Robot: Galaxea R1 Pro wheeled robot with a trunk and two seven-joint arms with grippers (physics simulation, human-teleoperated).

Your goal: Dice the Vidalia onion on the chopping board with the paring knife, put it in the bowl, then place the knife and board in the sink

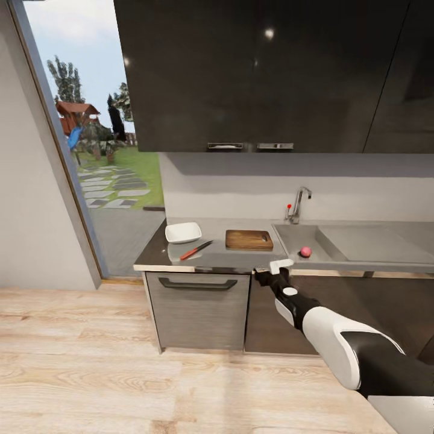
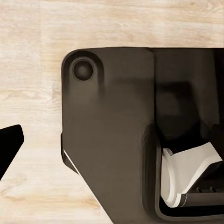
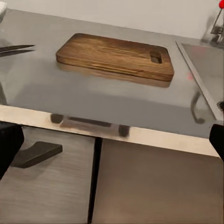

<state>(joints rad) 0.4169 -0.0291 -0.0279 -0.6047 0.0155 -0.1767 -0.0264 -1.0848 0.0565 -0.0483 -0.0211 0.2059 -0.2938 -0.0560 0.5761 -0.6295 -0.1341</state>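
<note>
One onion (image 1: 305,251) sits in the sink (image 1: 361,244), right of the board (image 1: 249,239), while the right gripper (image 1: 274,268), fingers spread and empty, hangs by the surface's (image 1: 241,256) near edge, which it could bump when reaching.

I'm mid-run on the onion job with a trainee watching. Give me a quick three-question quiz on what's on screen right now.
1. True or false: the onion is already on the chopping board.
2. Which lies nearest the bowl? A) the faucet B) the paring knife C) the onion
3. Fill in: the right end effector hovers at the front edge of the ____, in front of the board.

Key:
1. False; it sits in the sink, and the board is bare.
2. B
3. countertop
</note>
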